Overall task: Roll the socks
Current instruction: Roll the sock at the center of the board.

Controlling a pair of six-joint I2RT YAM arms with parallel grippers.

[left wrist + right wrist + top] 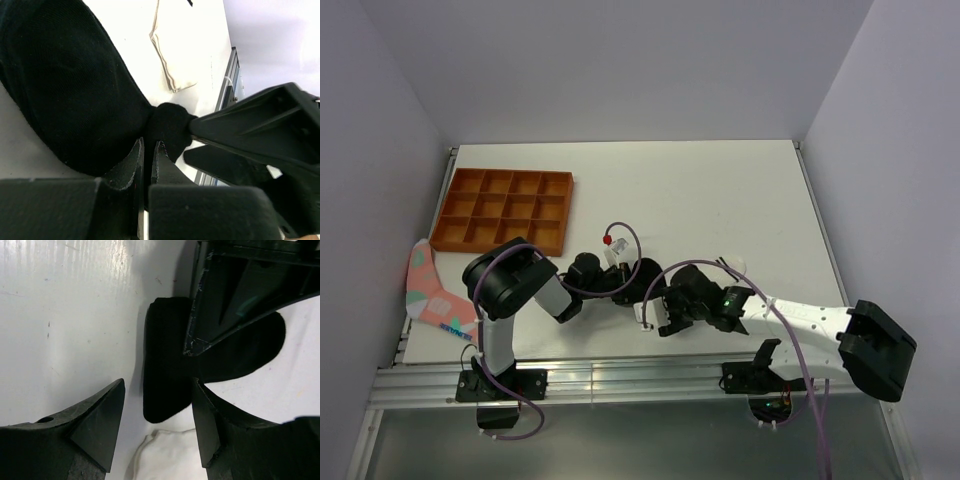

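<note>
While the left gripper is clamped tight on a bunched nub of the black sock at the centre of the left wrist view, no roll shows yet, so I judge the task barely begun. Most of that sock spreads as a broad, flat, matte knit sheet across the upper left of the frame, gathered to a knot only where the fingers pinch it. Seen from the right wrist, its near end is a thick, rounded lobe at mid-frame, perhaps a first fold, though I cannot tell. The right gripper stands with its jaws wide apart, one either side of that lobe, holding nothing. The white sock lies limp and flat at the top centre of the left wrist view, apart from the black one with bare table between; its hemmed edge shows thin dark lines. It looks untouched, so pairing and rolling both socks are left. The table is smooth, glossy white. In the top view a rigid orange tray of square cells sits upper left, and a pink cloth lies at the left edge.
</note>
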